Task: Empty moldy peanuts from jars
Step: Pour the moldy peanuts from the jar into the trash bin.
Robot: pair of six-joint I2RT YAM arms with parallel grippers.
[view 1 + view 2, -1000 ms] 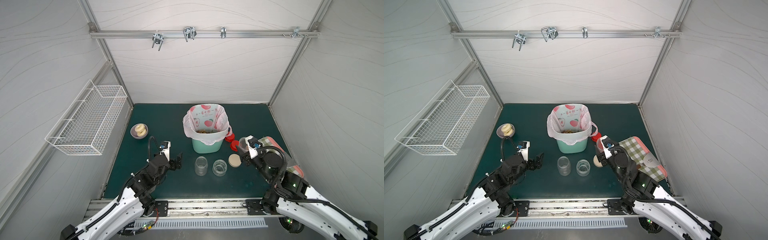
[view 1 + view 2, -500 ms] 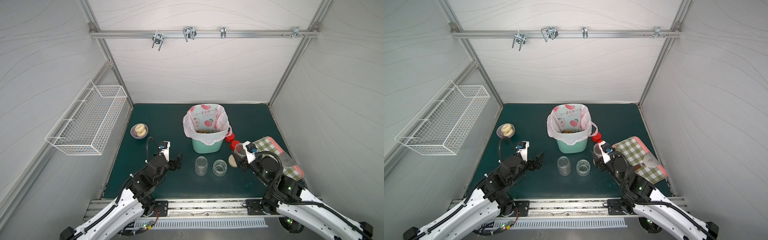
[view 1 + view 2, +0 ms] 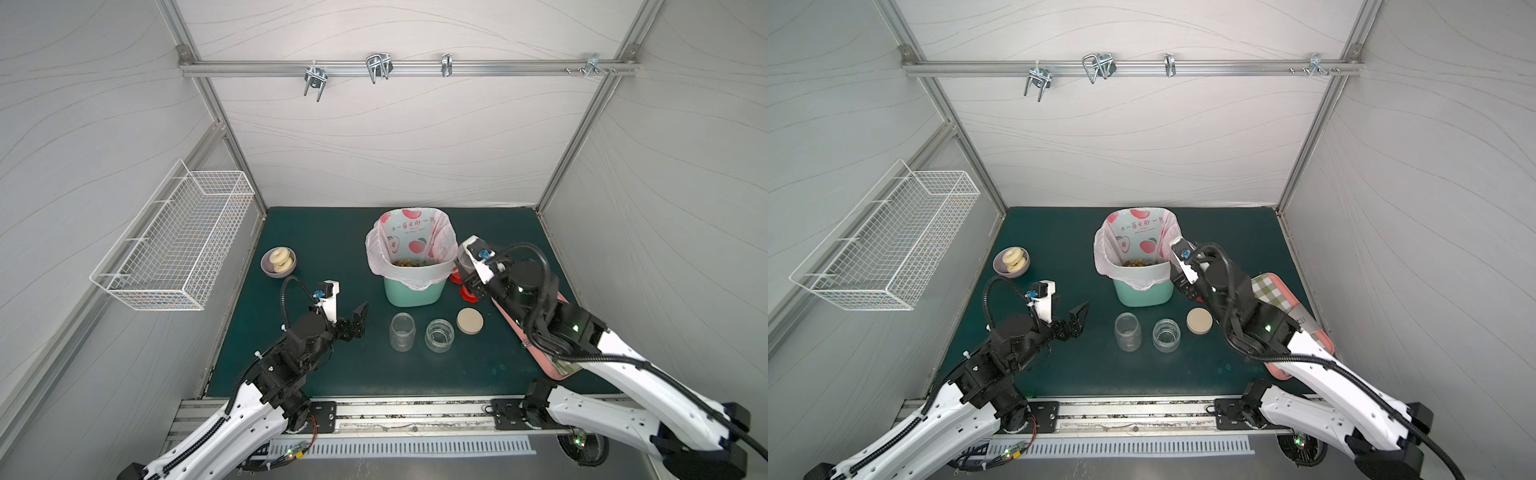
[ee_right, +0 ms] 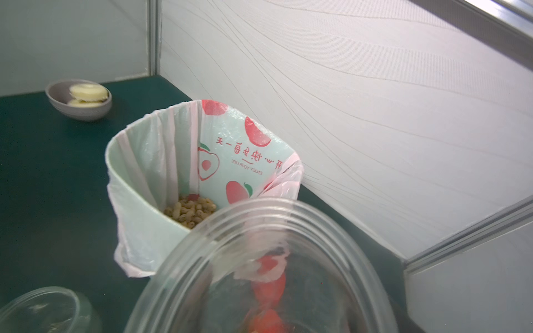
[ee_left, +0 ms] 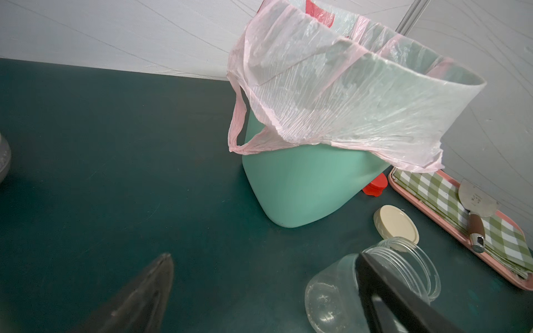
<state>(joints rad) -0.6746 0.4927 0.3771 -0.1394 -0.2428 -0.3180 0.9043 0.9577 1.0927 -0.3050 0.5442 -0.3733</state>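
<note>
Nearest, the left hand [image 3: 348, 316] hangs released over the bench [image 3: 332, 249], at 9 o'clock from a lidless tall jar [image 3: 402, 331] and squat jar [image 3: 439, 335]. A beige lid [image 3: 470, 321] lies at their 3 o'clock. Farther, the right hand [image 3: 467, 270] grasps a third jar [image 4: 259, 274] at the bin's [image 3: 411, 291] 3 o'clock rim. Some moldy peanuts [image 4: 190, 212] lie inside the bin.

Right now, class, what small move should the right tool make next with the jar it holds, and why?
I would probably have the right tool lift its held jar over the bin's mouth and tip it. The jar still has nuts to empty, and the other moldy peanuts lie in the bin.
</note>
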